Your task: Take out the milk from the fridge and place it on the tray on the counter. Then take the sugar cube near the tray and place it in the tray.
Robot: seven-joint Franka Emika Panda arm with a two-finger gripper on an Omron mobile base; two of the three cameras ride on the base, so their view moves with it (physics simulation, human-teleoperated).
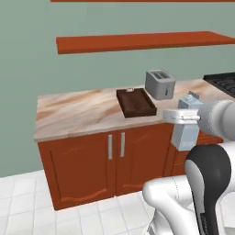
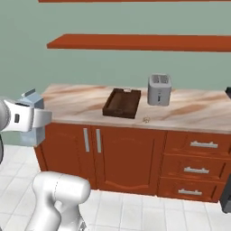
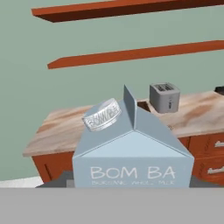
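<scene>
My gripper is shut on the milk, a pale blue-grey gabled carton held upright in the air in front of the counter. In the right base view the gripper and the milk hang left of the cabinets. The hand view looks over the milk and its white cap. The dark brown tray lies on the counter beside the toaster, also tray. A small pale sugar cube sits on the counter just off the tray's near right corner. The fridge is out of view.
A grey toaster stands right of the tray, also toaster. A black stove top lies at the far right. Two red-brown wall shelves hang above. Cabinet doors and drawers run below the counter.
</scene>
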